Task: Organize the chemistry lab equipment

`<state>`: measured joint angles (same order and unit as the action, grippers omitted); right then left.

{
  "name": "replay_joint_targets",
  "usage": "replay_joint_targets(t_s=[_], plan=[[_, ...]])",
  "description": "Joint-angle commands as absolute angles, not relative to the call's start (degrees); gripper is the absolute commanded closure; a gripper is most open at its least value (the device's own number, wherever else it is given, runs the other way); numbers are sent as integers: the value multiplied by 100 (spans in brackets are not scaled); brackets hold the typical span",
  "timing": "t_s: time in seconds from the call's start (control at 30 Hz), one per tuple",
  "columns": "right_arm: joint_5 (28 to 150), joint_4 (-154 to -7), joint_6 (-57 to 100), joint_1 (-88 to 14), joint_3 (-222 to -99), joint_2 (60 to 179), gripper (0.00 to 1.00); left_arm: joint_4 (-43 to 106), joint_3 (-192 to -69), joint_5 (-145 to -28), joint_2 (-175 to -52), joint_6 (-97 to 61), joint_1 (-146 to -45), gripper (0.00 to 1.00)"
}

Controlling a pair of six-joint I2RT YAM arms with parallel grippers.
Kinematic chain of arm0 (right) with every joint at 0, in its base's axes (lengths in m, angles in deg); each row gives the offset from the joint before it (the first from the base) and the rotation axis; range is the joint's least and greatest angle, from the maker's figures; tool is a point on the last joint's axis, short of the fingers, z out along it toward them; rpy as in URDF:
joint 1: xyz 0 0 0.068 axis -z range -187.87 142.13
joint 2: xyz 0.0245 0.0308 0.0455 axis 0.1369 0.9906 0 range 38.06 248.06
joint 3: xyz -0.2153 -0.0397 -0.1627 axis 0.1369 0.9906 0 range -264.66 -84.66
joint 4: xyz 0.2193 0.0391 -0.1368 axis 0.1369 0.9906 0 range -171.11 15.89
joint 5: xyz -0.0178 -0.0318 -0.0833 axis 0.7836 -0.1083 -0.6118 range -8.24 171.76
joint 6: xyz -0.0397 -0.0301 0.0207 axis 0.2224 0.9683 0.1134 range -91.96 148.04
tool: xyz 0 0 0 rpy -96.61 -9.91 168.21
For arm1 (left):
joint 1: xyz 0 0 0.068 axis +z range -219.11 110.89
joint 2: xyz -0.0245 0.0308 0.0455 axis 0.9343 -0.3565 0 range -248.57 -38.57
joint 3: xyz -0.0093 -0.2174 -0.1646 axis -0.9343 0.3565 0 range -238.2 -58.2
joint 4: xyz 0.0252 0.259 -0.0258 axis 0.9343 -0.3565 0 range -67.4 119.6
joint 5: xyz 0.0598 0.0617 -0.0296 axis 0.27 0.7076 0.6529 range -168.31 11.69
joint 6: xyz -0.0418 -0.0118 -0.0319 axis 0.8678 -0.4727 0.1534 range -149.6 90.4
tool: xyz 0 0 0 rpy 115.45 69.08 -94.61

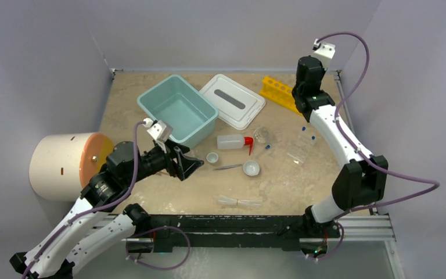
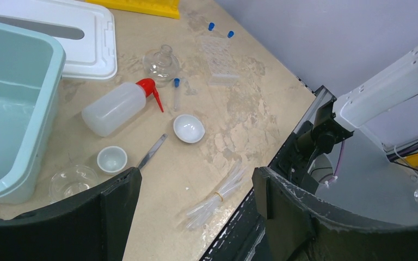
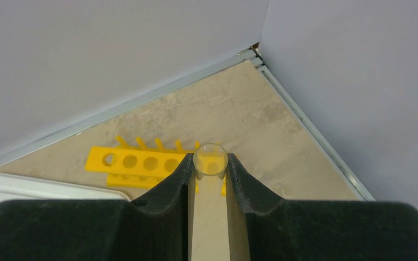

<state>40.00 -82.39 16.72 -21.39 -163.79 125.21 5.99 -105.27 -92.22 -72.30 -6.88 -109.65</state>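
A clear tube (image 3: 210, 159) is clenched between the right fingers (image 3: 177, 182), above a yellow rack (image 3: 141, 162) near the desk (image 3: 239, 109) corner. The left fingers (image 2: 117, 201) hang released and empty, near the squeeze bottle (image 2: 114, 109) and teal tub (image 2: 11, 109).

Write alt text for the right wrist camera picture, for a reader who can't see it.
The right pincer grips a clear tube, its open end facing the camera, over a yellow rack with round holes on the table. Grey walls meet behind; a white lid shows at lower left.
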Motion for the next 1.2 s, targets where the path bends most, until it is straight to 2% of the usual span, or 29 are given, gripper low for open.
replay_joint_targets(t_s=[0.0,0.57,1.17], plan=[[3649,-8755,1744,-2007,-16583,12616,100,828,-10533,-9308,-7207,-811,-10972,24],[3826,-9008,1655,-1659,-17067,13318,100,800,-10541,-9264,-7199,-851,-10972,24],[3753,-9508,1631,-1624,-16731,13561,100,807,-10540,-9264,-7196,-869,-10976,24]])
